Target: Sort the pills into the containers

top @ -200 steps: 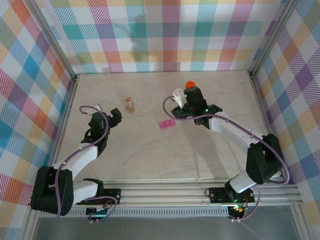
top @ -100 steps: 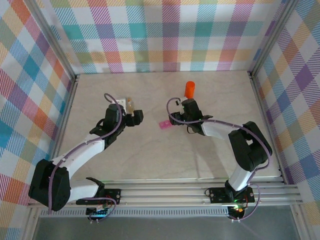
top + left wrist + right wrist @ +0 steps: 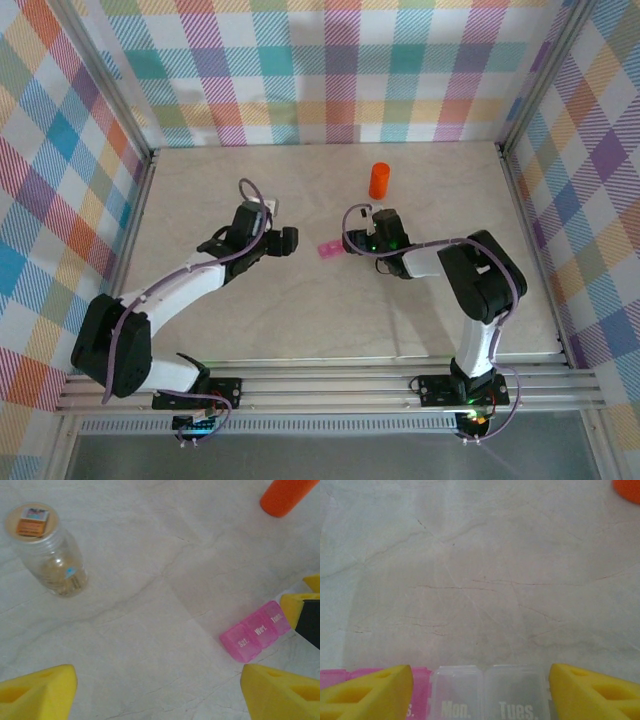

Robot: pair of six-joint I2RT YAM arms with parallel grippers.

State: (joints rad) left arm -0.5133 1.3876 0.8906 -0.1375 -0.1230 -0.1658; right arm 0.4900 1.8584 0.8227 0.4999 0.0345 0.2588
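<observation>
Glass bottle (image 3: pixel 47 550) far left, upright on the bench (image 3: pixel 300 310), cap on. Left fingers (image 3: pixel 40 690) wide open and empty, over bare bench between the glass bottle and the pink pill box (image 3: pixel 255 636). Pill box lies flat mid-bench, with the orange bottle (image 3: pixel 379 181) standing behind it. Right fingers (image 3: pixel 370 692) part open, straddling the clear Mon/Tues lids, no firm hold visible. Lids look closed, cells look empty. I'd say sorting hasn't started.
</observation>
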